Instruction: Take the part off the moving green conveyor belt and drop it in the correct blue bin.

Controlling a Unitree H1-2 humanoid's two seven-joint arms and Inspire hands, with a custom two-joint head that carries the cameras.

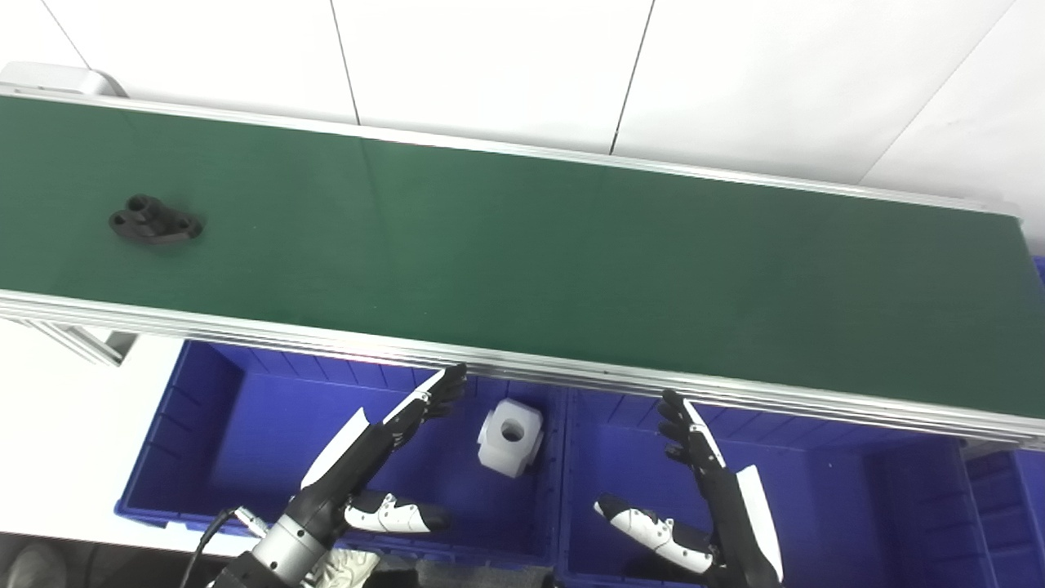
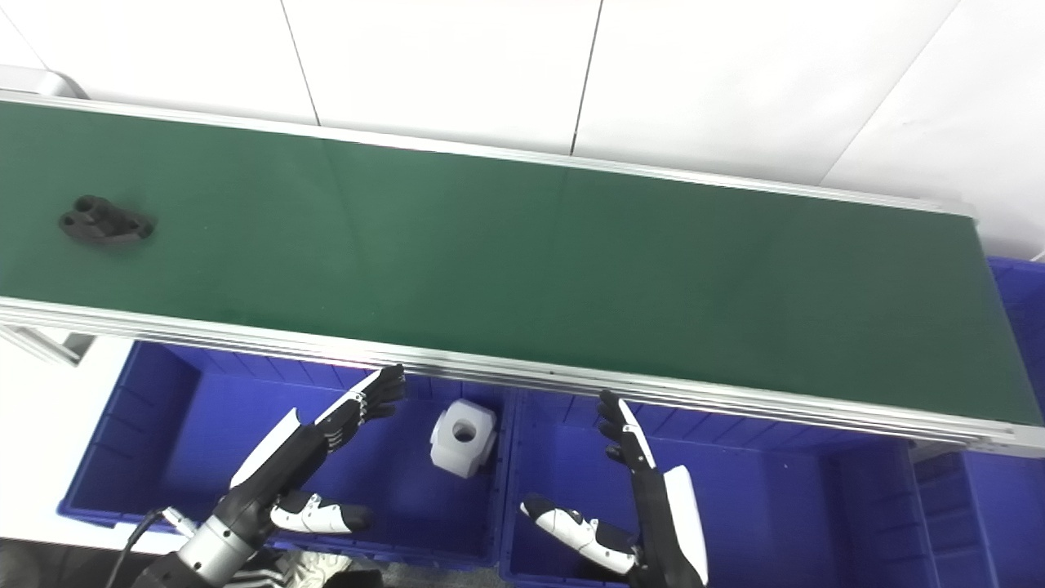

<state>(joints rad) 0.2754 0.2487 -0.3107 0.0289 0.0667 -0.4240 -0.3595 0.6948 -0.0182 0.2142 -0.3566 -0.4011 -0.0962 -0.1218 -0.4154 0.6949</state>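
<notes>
A black part (image 1: 153,222) with two round holes lies on the green conveyor belt (image 1: 522,253) at its far left. A white block (image 1: 511,436) with a round hole lies in the left blue bin (image 1: 204,441), near its right wall. My left hand (image 1: 384,457) is open and empty above the left bin, fingers stretched toward the belt's near rail. My right hand (image 1: 694,490) is open and empty above the right blue bin (image 1: 857,490). Both hands are far from the black part.
The belt's aluminium rail (image 1: 571,371) runs between the bins and the belt. A third blue bin (image 1: 1012,490) shows at the right edge. White wall panels stand behind the belt. A metal frame leg (image 1: 82,343) is at the left.
</notes>
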